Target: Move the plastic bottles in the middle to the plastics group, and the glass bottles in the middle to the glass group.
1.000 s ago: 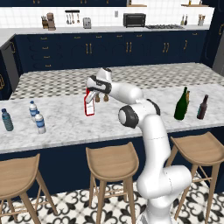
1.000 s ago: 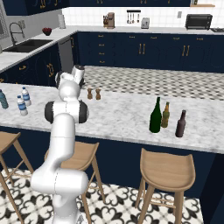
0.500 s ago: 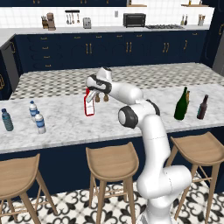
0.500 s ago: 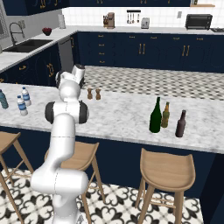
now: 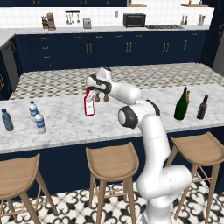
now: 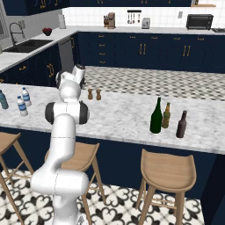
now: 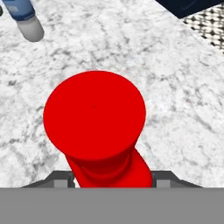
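- Gripper (image 5: 90, 97) clamps the neck of the red bottle (image 5: 89, 105), standing on the speckled marble counter (image 5: 65, 122).
- Round glossy red cap (image 7: 94, 114) sits at centre; a clear water bottle (image 7: 24, 16) lies at eleven o'clock.

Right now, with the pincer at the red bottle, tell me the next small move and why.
Probably finish closing, then lift straight up. The pincer sits at the neck of the red bottle, whose cap is centred between the fingertips in the hand view. The bottle stands on the counter, far from the glass group.
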